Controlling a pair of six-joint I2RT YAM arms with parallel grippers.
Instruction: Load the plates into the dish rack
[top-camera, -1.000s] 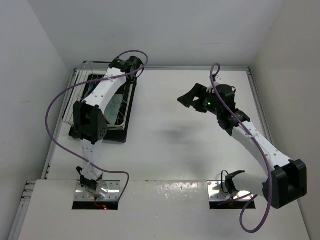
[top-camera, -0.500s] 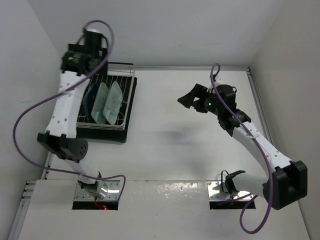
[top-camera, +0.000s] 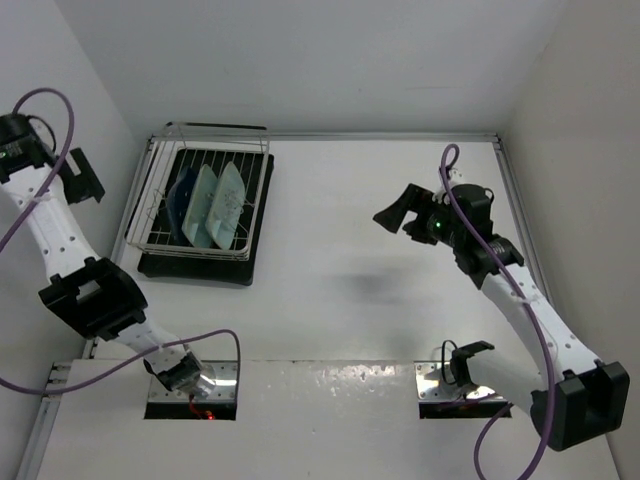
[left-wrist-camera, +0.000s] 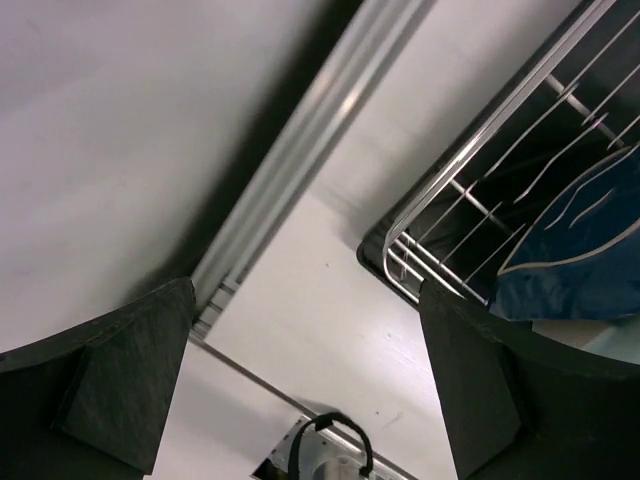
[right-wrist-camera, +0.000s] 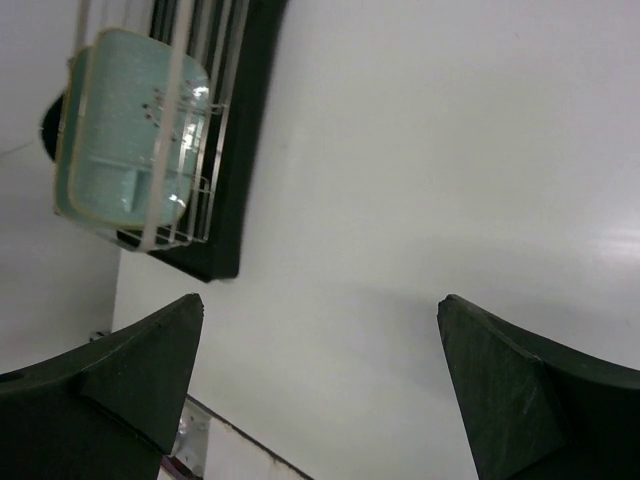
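The dish rack (top-camera: 158, 236) stands on its black drip tray (top-camera: 196, 269) at the back left. Three plates stand upright in it: a dark blue plate (top-camera: 182, 192) and two mint-green plates (top-camera: 204, 205) (top-camera: 229, 203). My left gripper (top-camera: 86, 177) is open and empty, high up beside the left wall, left of the rack. Its wrist view shows the rack's corner (left-wrist-camera: 432, 205) and the blue plate (left-wrist-camera: 565, 255). My right gripper (top-camera: 398, 211) is open and empty above the table's right half. Its wrist view shows a mint plate (right-wrist-camera: 128, 150) in the rack.
White walls close in the table on the left, back and right. A metal rail (top-camera: 112, 272) runs along the table's left edge. Two mounting plates (top-camera: 195, 382) (top-camera: 465, 384) with cables sit at the near edge.
My left arm has swung up and away from over the rack to the far left wall, leaving all three plates uncovered. My right arm has drawn back a little to the right.
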